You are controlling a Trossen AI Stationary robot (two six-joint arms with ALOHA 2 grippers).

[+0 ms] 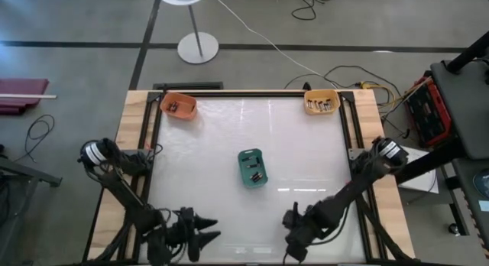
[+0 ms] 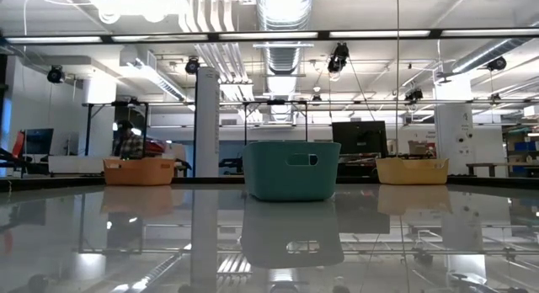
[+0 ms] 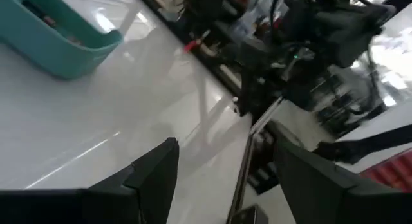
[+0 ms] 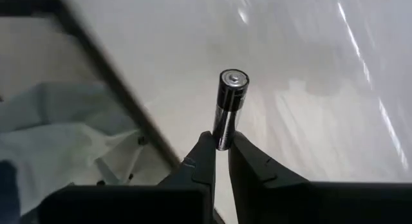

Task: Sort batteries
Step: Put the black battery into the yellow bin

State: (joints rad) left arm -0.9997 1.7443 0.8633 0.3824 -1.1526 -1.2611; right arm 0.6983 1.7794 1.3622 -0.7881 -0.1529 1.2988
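The right end effector [image 4: 221, 156] sits low at the near edge of the worktop [image 1: 229, 144], its fingers clamped on the lower end of a battery [image 4: 229, 108], a dark smooth cylinder with a silvery cap. The left end effector [image 1: 205, 228], fingers spread apart and holding nothing, waits at the near left edge. Glossy white surface lies open between them and the teal bin [image 1: 252, 167] at centre, where more batteries [image 1: 255, 171] lie. An orange bin [image 1: 178, 105] and a yellow bin [image 1: 321, 102] occupy the far corners.

Bright overhead ceiling lights, streaky glare and mirror reflections on glossy white table [image 1: 229, 144], wrist views motion-blurred
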